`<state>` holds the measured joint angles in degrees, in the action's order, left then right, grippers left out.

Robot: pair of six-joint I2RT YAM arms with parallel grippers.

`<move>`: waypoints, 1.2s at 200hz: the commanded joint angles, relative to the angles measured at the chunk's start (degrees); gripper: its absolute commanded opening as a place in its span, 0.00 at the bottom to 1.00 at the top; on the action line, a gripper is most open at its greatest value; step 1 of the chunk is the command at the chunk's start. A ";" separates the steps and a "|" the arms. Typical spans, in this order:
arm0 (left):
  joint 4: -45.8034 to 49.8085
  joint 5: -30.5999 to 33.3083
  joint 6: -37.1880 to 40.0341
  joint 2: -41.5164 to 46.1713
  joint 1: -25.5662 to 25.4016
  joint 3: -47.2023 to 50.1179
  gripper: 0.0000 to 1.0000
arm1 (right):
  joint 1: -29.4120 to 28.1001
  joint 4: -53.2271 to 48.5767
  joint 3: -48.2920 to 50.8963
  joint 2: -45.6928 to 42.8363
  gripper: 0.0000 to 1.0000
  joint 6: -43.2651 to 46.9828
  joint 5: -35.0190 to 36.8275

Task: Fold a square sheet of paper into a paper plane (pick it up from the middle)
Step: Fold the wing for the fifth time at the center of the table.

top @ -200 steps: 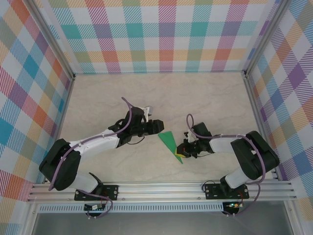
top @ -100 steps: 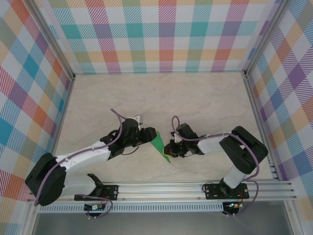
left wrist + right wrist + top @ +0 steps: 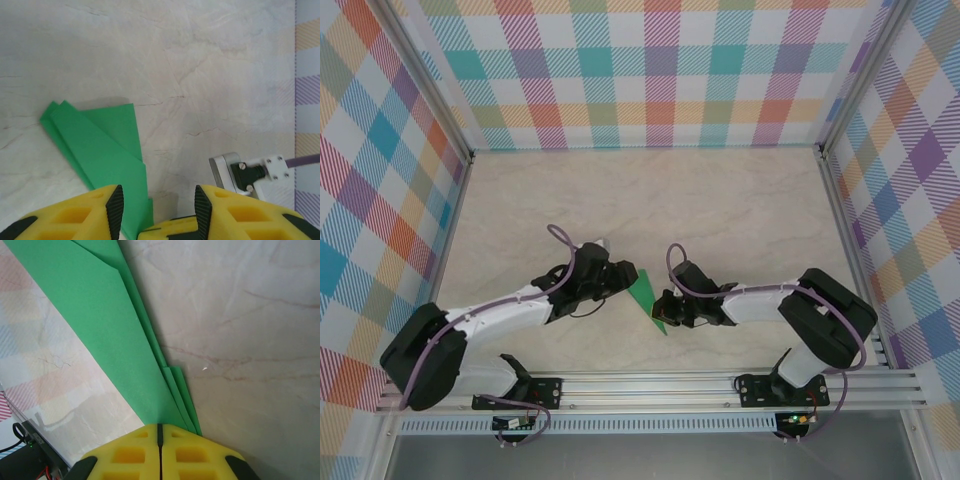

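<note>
Task thing: paper plane (image 3: 646, 298), a bright green sheet already folded into a narrow pointed wedge with layered creases.
Position: it sits between the two pincers, above the marbled tabletop (image 3: 740, 200). Whether its underside rests on the surface cannot be told.
Long axis: in the top view it runs diagonally, with the wide end farther from the arm bases and towards the left arm. The pointed end is nearer the bases, at the right arm.
Right pincer (image 3: 662, 314): the yellow pads (image 3: 125, 455) are pressed together, clamped on the narrow end of the plane. In the wrist view the paper (image 3: 95, 315) fans out ahead of the pads and off to their left, widening with distance.
Left pincer (image 3: 159, 210): the fingers (image 3: 115, 205) stand apart with bare tabletop showing in the gap. The plane (image 3: 100, 145) lies ahead and to the left. One edge slips in beside the left-hand finger, and contact there cannot be confirmed.
Nearer arm: both are at the paper. The right one has the grip, while the left one only straddles an edge.
Key relation: the wide end lies ahead and to the left of the open left pincer, and the crease line runs away from the right pincer.
Judgement: the next fold probably needs the left pincer to close on or press that wide end while the right one anchors the nose.
Risk: thin paper may buckle if the two arms pull out of line with the axis.
</note>
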<state>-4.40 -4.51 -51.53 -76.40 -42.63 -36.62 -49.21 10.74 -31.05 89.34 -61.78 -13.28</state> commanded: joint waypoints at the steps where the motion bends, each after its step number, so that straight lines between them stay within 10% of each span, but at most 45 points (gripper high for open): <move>1: -3.70 -5.44 2.98 -4.74 -0.32 -3.23 0.42 | -0.51 -5.56 3.29 0.31 0.07 -0.77 3.07; 240: -10.02 -1.36 0.94 -20.22 -1.21 4.41 0.38 | -1.56 0.34 4.24 -6.10 0.14 2.57 -4.56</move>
<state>-21.54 -9.50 -52.03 -94.63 -43.22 -34.96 -50.33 11.05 -26.76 81.14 -61.10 -14.44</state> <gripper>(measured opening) 0.382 0.144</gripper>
